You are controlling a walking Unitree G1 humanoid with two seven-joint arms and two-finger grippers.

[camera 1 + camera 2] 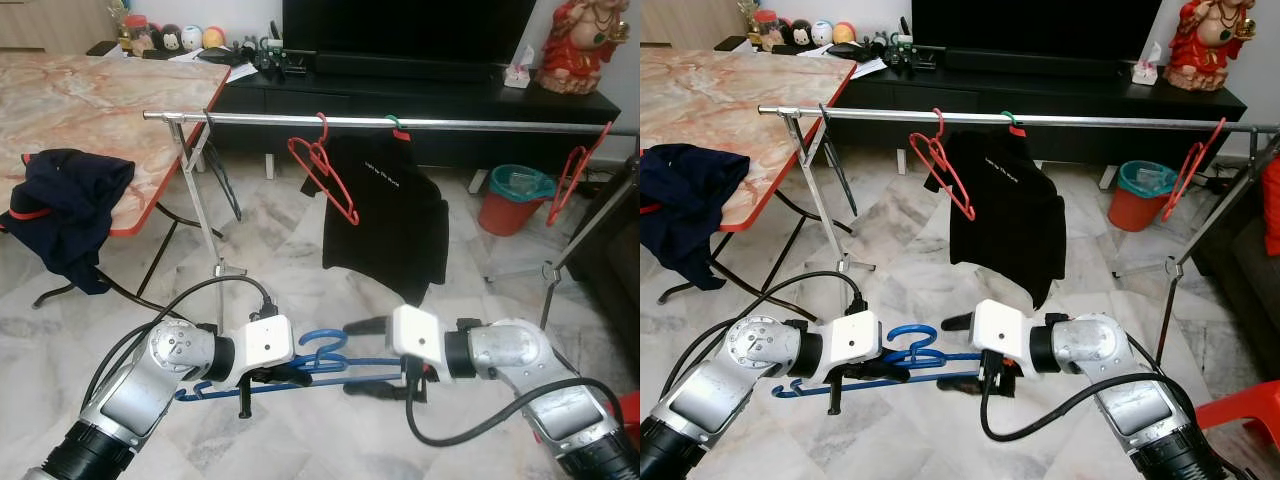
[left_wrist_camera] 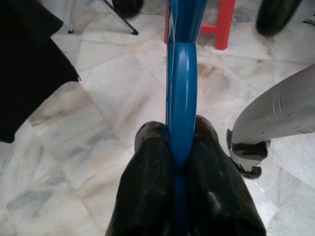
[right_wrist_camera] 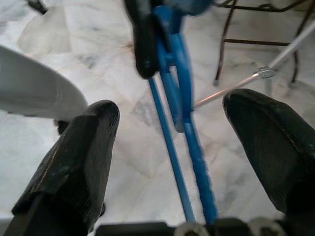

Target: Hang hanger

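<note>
A blue hanger (image 1: 322, 350) is held level, low above the marble floor, between my two arms. My left gripper (image 1: 285, 376) is shut on it; the left wrist view shows both black fingers (image 2: 147, 177) pressed against the blue plastic (image 2: 181, 73). Opposite it, my right gripper (image 1: 366, 358) is open, one finger above and one below the hanger's bars (image 3: 170, 142), not touching them. Farther ahead a silver clothes rail (image 1: 440, 123) runs across, carrying a red hanger (image 1: 322, 170), a black shirt (image 1: 385, 215) on a green hanger, and another red hanger (image 1: 572, 180) at the right end.
A marble-topped table (image 1: 90, 110) with a dark garment (image 1: 65, 205) draped over its edge stands on the left. Behind the rail sit a black TV console (image 1: 420, 95) and a red bin (image 1: 513, 200). A red stool (image 1: 1250, 415) is at my lower right.
</note>
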